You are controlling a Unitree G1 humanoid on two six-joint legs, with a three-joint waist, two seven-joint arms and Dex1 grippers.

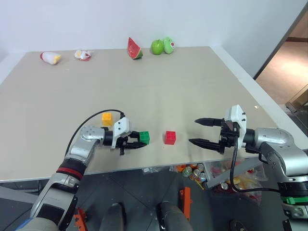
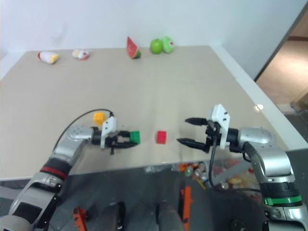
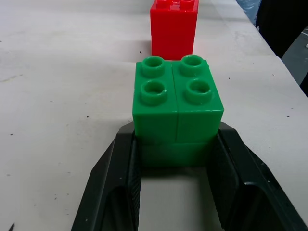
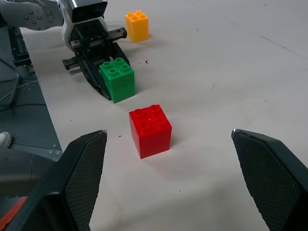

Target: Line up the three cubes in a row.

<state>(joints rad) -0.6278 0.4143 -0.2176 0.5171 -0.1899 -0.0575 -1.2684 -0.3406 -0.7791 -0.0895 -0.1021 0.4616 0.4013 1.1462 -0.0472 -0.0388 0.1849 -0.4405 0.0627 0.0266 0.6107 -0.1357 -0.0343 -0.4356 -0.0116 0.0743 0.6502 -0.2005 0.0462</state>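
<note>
Toys along the far edge of a pale table (image 1: 183,86), clutter on the floor beneath its near edge

A watermelon slice (image 1: 134,48) stands upright near the middle of the far edge; just beside it on the right sit a green apple (image 1: 157,46) and a second green toy (image 1: 168,44) with a pale face, which looks like a cut half, the two close together or touching; well apart toward the far left corner lie a white and yellow toy (image 1: 50,57) and a small red and white one (image 1: 83,55), near each other, too small to identify; under the near edge, on the right, sits a heap of cans and bright packets (image 1: 214,174); a doorway (image 1: 288,67) opens at the far right.
</note>
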